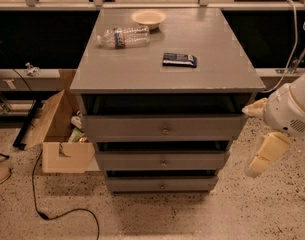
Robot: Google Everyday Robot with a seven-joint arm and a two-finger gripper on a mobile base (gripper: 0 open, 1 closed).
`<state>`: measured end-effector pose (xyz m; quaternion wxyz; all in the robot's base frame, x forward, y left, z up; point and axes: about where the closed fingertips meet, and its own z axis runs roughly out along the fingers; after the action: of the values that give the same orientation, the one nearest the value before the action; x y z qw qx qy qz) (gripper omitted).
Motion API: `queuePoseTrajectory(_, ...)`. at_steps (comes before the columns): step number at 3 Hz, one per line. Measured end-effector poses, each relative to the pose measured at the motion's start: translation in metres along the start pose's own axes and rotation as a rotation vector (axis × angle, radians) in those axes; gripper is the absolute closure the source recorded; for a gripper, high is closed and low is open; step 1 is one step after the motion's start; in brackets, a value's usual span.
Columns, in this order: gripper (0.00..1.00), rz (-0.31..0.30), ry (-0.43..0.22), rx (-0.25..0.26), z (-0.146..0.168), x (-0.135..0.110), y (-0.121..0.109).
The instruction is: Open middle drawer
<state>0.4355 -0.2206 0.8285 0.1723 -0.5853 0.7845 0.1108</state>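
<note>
The grey cabinet (142,74) has three drawers. The middle drawer (132,162) is a shallow grey front with a small round knob (163,162) at its centre and a dark gap above it. The top drawer (127,127) has a taller front and the bottom drawer (137,185) sits lowest. My gripper (248,142) hangs to the right of the cabinet, level with the top and middle drawers. Its two cream fingers (265,154) are spread apart and hold nothing. It touches no drawer.
On the cabinet top lie a plastic bottle (123,36), a shallow bowl (148,18) and a dark packet (179,59). An open cardboard box (59,134) stands on the floor at the left, with a black cable (39,204) beside it. The speckled floor lies in front.
</note>
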Motion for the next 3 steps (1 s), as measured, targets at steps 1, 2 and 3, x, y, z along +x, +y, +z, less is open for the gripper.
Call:
queuePoseTrajectory(1, 0.00, 0.000, 0.000, 0.000, 0.000, 0.000, 0.000)
queuePoseTrajectory(2, 0.00, -0.012, -0.049, -0.099, 0.054, 0.017, 0.006)
queuePoseTrajectory(3, 0.00, -0.066, -0.099, -0.189, 0.129, 0.043, 0.019)
